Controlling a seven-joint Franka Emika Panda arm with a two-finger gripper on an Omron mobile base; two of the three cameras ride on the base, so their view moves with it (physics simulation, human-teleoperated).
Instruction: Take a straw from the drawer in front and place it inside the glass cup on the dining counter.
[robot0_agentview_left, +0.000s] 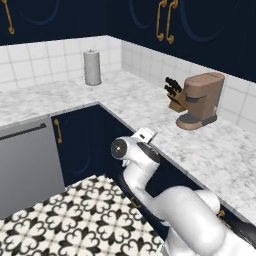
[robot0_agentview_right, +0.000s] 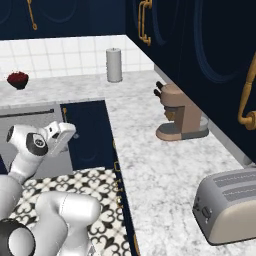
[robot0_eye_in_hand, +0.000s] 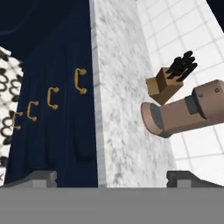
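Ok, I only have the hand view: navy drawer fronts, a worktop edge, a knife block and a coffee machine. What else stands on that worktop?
Observer: A grey toaster stands on it, nearer the base than the coffee machine.
Operator: And past the knife block?
Observer: A paper towel roll stands upright in the corner, by the tiled wall.
Operator: What's under the worktop round that corner?
Observer: A grey dishwasher panel, beside a navy cabinet door with a brass handle.
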